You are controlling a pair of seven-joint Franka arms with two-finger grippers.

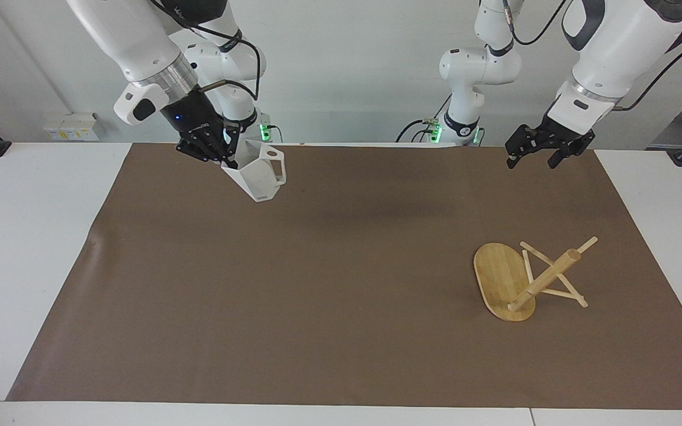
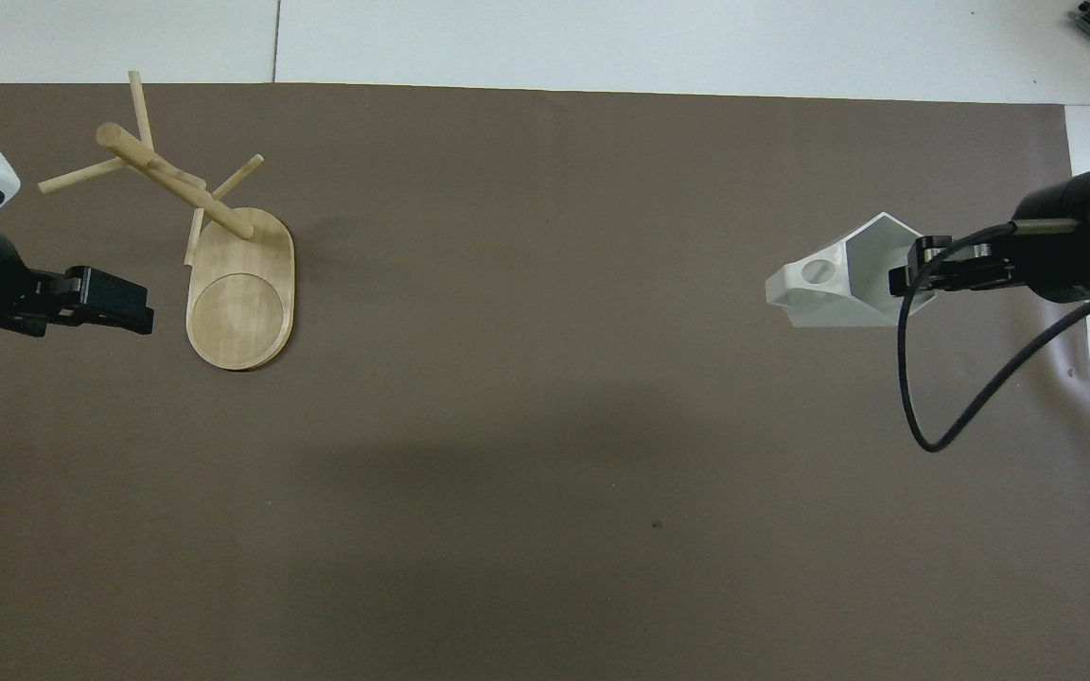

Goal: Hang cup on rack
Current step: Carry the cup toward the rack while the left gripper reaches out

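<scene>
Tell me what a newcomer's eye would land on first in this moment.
The white faceted cup hangs tilted in the air, pinched at its rim by the right gripper, over the brown mat toward the right arm's end. The bamboo rack stands at the left arm's end. The left gripper hovers open over the mat's edge.

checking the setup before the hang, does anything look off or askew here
No: the rack stands upright on the brown mat toward the left arm's end, base flat, post rising with its pegs. The pegs are ready while it stands so. The cup hangs tilted in the right gripper, over the mat.
</scene>
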